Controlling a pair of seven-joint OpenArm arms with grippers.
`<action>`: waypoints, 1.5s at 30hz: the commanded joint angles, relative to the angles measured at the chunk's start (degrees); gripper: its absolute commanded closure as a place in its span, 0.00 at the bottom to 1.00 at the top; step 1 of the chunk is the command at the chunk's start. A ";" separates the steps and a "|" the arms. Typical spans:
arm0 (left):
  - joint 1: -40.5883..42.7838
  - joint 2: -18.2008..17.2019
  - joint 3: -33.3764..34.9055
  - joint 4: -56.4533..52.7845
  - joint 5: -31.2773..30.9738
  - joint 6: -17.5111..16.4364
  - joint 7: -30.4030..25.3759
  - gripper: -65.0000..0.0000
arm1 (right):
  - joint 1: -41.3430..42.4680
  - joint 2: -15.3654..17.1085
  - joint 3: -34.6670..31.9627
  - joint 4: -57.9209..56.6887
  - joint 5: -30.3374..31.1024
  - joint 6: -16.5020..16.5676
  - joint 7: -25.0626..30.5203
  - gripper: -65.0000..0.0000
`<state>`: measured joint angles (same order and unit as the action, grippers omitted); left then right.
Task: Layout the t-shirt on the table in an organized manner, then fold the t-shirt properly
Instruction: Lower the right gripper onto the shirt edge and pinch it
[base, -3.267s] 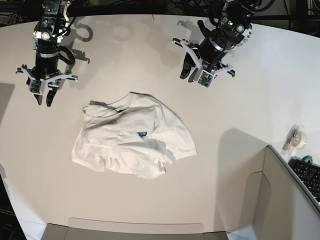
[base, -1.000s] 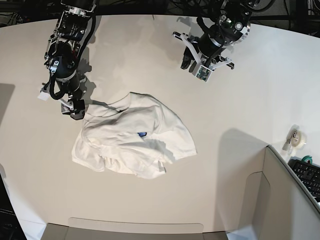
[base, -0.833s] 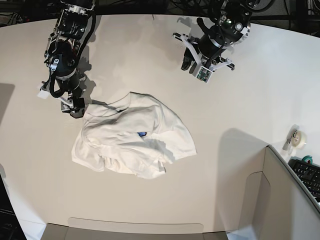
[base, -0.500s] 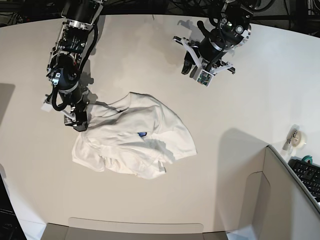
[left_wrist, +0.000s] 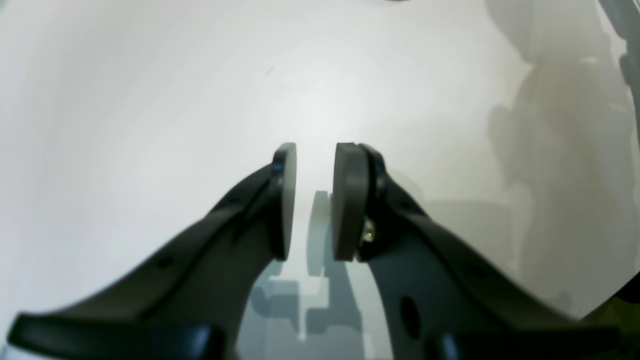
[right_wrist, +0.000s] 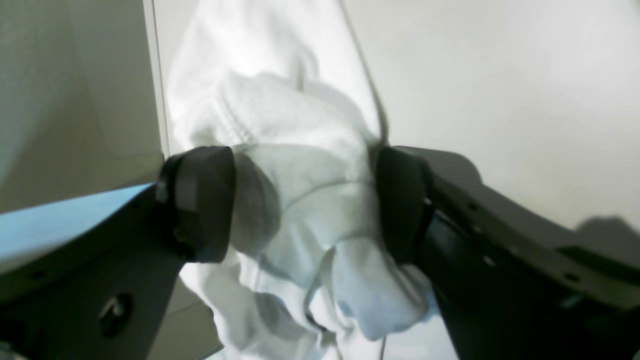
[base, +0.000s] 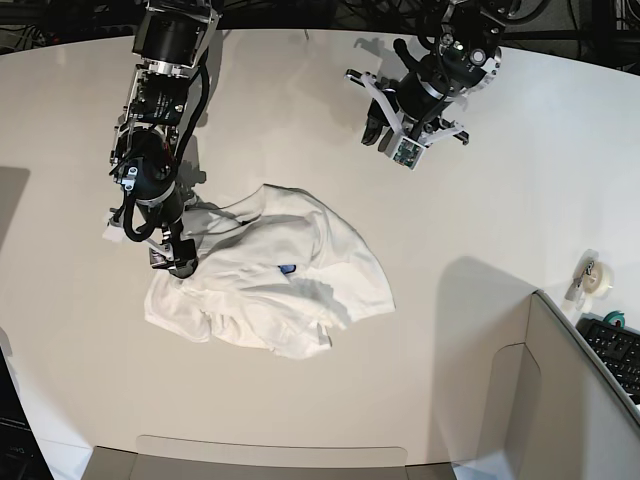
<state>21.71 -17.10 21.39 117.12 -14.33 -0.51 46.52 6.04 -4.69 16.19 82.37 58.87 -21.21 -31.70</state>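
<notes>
The white t-shirt (base: 270, 270) lies crumpled on the white table (base: 300, 110), with a bit of blue print (base: 285, 268) showing. My right gripper (base: 172, 258) is down at the shirt's left edge. In the right wrist view it (right_wrist: 300, 200) is open, with its jaws on either side of a bunched fold of the shirt (right_wrist: 300, 125). My left gripper (base: 388, 140) hangs over bare table at the far side, well away from the shirt. In the left wrist view it (left_wrist: 314, 200) holds nothing, with only a narrow gap between the pads.
A grey box-like panel (base: 580, 400) stands at the front right. A tape roll (base: 597, 275) and a keyboard (base: 615, 350) lie beside it. A grey strip (base: 270, 455) runs along the front edge.
My right arm has swung from the far left down to the shirt's left edge, and its jaws now straddle the cloth. My left arm has barely moved.
</notes>
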 joint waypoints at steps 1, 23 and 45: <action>-0.13 -0.17 -0.16 0.90 -0.31 -0.15 -0.94 0.79 | -0.37 -0.19 -0.23 0.05 -0.01 -2.22 -2.19 0.32; -0.13 -0.17 -0.16 0.81 -0.31 -0.15 -0.94 0.79 | -3.89 0.07 -0.40 14.12 -0.37 -2.22 -2.27 0.33; 0.22 -0.17 0.02 0.81 -0.31 -0.15 -0.94 0.79 | -0.55 1.13 -0.14 2.69 -0.63 -2.22 -2.01 0.33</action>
<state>21.91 -17.12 21.39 117.12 -14.31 -0.62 46.52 5.13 -3.68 16.19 84.93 58.81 -22.13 -33.36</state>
